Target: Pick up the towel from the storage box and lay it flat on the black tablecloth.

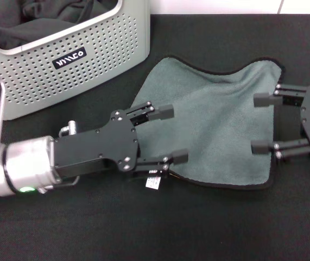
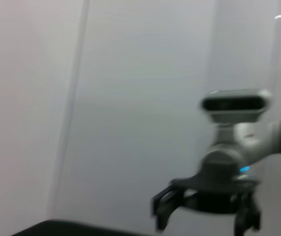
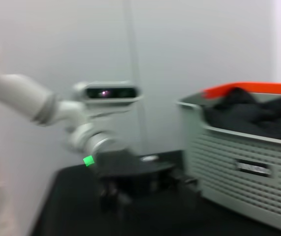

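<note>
Grey-green fleece up: one towel [image 1: 212,117] spread flat on the black tablecloth [image 1: 209,228], just beside the storage box [image 1: 62,60], black stitched edge showing along its far and near sides, small white tag [image 1: 153,180] poking out at the near corner under the left gripper [image 1: 171,135]. Yellow face hidden against the cloth. Two grippers over the towel's opposite ends, facing each other: left gripper with jaws spread, holding nothing; right gripper [image 1: 263,123] likewise parted and empty, its wrist cut off by the frame edge. One storage box, cropped at the far left, only partly in view, dark clothing [image 1: 46,16] heaped inside; label lettering hard to read. Wrist views blurred: left one showing only the other arm against a pale wall, right one the box [image 3: 243,162] and the left arm, finger detail lost.
</note>
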Controlling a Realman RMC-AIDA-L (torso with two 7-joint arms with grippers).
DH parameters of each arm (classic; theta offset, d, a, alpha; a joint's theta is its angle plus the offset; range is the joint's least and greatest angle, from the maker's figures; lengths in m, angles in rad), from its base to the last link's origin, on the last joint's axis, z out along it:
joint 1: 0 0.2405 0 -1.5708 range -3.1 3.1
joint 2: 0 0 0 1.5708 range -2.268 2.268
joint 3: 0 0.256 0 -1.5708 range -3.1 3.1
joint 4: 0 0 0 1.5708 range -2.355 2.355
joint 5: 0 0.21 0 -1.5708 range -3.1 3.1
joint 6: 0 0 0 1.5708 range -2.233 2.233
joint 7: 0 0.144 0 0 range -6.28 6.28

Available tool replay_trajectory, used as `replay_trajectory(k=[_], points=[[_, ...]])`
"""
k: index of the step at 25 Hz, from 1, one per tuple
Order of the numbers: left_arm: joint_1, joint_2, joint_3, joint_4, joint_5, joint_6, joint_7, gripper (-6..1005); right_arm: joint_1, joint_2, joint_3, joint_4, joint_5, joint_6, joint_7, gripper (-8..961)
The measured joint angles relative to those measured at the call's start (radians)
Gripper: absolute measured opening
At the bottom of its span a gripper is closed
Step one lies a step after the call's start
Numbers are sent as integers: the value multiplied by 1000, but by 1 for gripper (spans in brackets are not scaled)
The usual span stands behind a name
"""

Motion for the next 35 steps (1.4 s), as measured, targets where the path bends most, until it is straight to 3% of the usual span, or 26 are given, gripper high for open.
replay_trajectory(k=[3, 5, 12, 35], points=[[-7, 25, 0, 74, 41, 93, -104, 888, 16, -6, -20, -15, -3, 41, 8, 874], [-10, 29, -2, 95, 54, 129, -127, 888, 22, -3, -48, -35, -15, 44, 8, 874], [-9, 24, -7, 144, 58, 141, -131, 888, 23, 4, -74, -100, -25, 47, -3, 874], [-14, 35, -72, 249, 99, 142, -137, 888, 27, 26, -65, -115, -24, 19, -57, 874]])
